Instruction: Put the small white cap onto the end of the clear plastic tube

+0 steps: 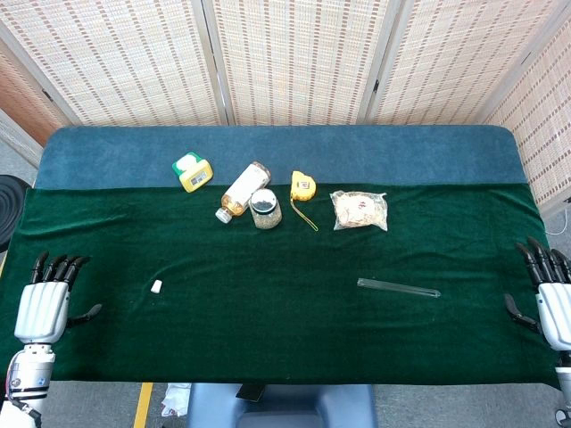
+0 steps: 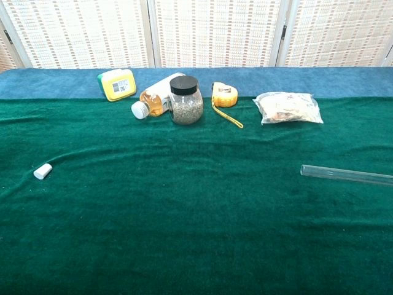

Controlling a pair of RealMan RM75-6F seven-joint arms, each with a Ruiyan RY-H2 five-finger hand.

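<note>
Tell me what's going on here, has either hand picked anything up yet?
Nothing is held yet. The left hand and right hand sit open at the table's near corners. The small white cap lies on the green cloth toward the left; the clear plastic tube lies flat toward the right, well apart from it. Capping hasn't begun.

Yellow box (image 2: pixel 116 84), tipped bottle (image 2: pixel 155 99), black-lidded jar (image 2: pixel 185 101), tape measure (image 2: pixel 224 95), plastic bag (image 2: pixel 287 108) along the green cloth's (image 2: pixel 196 233) far edge.

White cap (image 1: pixel 156 286) and clear tube (image 1: pixel 399 287) lie well apart (green cloth (image 1: pixel 285 330)).
</note>
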